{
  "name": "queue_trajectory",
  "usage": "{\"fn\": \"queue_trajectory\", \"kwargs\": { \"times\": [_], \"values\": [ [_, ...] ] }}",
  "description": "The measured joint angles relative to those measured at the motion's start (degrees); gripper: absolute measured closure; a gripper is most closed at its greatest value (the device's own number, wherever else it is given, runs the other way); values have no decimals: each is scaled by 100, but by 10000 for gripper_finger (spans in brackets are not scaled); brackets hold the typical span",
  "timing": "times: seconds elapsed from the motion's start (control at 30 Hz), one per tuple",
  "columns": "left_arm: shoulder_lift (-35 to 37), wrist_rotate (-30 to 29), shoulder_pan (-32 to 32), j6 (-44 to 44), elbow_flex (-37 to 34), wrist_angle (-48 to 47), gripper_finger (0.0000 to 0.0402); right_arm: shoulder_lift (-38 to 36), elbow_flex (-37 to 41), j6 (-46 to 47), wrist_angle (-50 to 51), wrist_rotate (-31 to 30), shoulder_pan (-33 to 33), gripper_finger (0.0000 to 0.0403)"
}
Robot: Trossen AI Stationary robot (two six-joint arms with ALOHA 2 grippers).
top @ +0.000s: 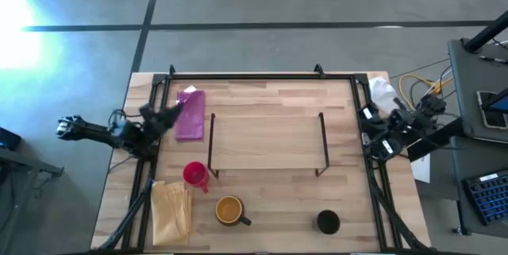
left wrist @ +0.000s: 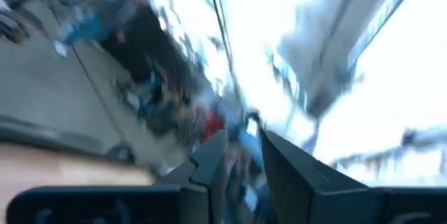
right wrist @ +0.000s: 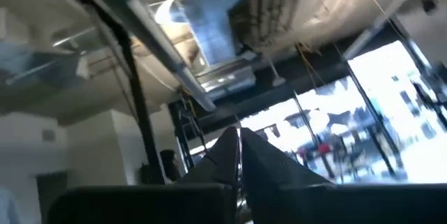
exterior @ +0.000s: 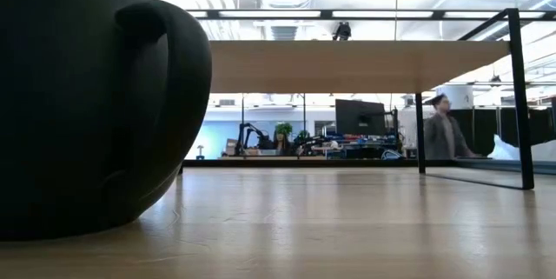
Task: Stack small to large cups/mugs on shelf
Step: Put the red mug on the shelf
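Note:
In the high view the shelf (top: 266,140), a light-wood board on black end brackets, stands mid-table. Three cups stand upright on the tabletop along its near side: the red-pink cup (top: 195,175), the mustard-yellow mug (top: 229,210), which fills the low view's left (exterior: 87,96), and the black cup. My left gripper (top: 170,113) hovers at the table's left edge beside a pink cloth, raised and pointing into the room, its fingers (left wrist: 209,161) a little apart. My right gripper (top: 370,117) waits at the right edge, shut (right wrist: 239,147). Neither touches anything.
A pink cloth (top: 190,114) lies left of the shelf and a tan folded cloth (top: 171,207) at the near left corner. A white crumpled thing (top: 381,92) sits at the far right. A black rail frame (top: 238,76) rims the table. A person (exterior: 443,133) stands far behind.

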State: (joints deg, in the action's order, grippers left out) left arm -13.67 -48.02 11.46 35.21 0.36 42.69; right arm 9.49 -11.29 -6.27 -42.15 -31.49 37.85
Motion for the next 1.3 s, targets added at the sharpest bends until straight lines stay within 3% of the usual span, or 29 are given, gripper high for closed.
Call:
{"fn": "queue_trajectory", "kwargs": {
  "times": [0.17,0.37,0.53,0.67,0.77,0.87,1.03,1.1,1.3],
  "values": [
    [48,-1127,0,-482,0,526,324,387,-665,-602,566,95,0,394],
    [101,-1163,4,-563,0,472,324,390,-1150,-98,1578,6,-1,394],
    [99,-1134,4,-410,4,525,324,496,-1310,328,1744,-6,-2,394],
    [107,-152,-22,-627,45,622,324,561,-1312,252,1750,-126,0,394],
    [13,833,-23,-894,357,374,324,555,-1350,183,1717,-758,0,394],
    [-211,1312,-17,-1000,1035,-1156,324,564,-1425,178,1706,-1328,-2,394],
    [-958,1722,-18,-396,2904,-6207,324,583,-1520,178,1694,-1575,-2,394],
    [-1383,2051,-17,-225,3511,-7709,324,613,-1530,178,1695,-1574,-2,394],
    [-2346,2961,-17,-101,4490,-9599,324,818,-1485,556,1715,-1643,-2,394]
  ]
}}
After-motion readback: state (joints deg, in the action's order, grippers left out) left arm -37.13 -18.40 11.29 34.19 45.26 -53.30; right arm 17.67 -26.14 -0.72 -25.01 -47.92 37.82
